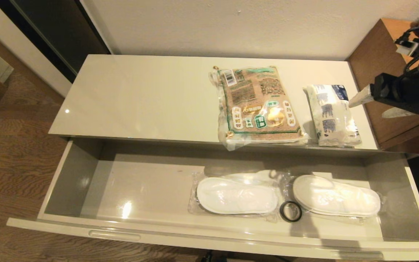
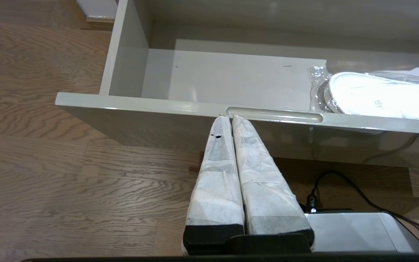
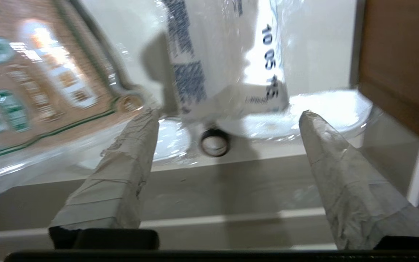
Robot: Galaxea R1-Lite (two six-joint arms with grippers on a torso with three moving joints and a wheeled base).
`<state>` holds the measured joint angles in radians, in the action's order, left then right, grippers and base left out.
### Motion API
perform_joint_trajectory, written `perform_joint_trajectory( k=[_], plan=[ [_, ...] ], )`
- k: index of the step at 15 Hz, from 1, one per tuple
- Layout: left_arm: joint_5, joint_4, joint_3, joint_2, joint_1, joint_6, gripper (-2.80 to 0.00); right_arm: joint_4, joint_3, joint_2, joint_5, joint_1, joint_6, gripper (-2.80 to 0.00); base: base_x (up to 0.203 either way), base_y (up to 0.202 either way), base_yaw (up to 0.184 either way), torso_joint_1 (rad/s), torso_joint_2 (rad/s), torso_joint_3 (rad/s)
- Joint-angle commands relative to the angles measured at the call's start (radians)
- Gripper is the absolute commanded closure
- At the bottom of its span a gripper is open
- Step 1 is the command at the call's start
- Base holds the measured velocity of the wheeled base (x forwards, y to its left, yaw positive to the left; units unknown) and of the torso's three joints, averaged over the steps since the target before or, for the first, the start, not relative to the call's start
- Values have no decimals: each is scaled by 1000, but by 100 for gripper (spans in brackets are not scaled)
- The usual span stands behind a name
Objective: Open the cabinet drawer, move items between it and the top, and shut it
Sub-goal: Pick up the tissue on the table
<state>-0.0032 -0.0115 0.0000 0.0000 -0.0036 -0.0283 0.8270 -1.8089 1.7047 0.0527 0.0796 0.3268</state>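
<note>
Two slippers [image 1: 289,197] and tape ring [image 1: 290,211] in open drawer [image 1: 86,182]; bag [image 1: 258,105], tissues [image 1: 331,114] on top [image 1: 140,94]. Right gripper [image 1: 371,105], 3 o'clock, spread, empty; left gripper [image 2: 228,117] pressed together.

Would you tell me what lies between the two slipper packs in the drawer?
A small black tape ring lies between the slipper packs, toward the drawer front; the head view shows it.

I see the glossy cream top [image 1: 140,98] of the low cabinet carrying the brown grain bag [image 1: 258,105] and, just beside it toward my right, the white-and-blue tissue pack [image 1: 332,114]. Below, the pulled-out drawer [image 1: 86,182] holds two clear-wrapped white slippers [image 1: 236,196] with a small black tape ring [image 1: 290,211] between them.
</note>
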Motion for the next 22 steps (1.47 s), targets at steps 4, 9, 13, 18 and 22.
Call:
perform_joint_trajectory(
  k=[4,9,13,18,22],
  plan=[
    [0,-1,0,0,-1,-1,0,4,-97,183,60,20,-41,-280,0,0,0,0,0,0],
    [-1,-1,0,0,-1,-1,0,-38,-118,289,119,35,-36,-280,0,0,0,0,0,0],
    [-1,-1,0,0,1,-1,0,-117,-109,332,156,34,-34,-280,0,0,0,0,0,0],
    [-1,-1,0,0,0,-1,0,-95,-104,281,154,38,-29,0,0,0,0,0,0,0],
    [0,-1,0,0,1,-1,0,-13,-54,102,149,87,-26,0,0,0,0,0,0,0]
  ],
)
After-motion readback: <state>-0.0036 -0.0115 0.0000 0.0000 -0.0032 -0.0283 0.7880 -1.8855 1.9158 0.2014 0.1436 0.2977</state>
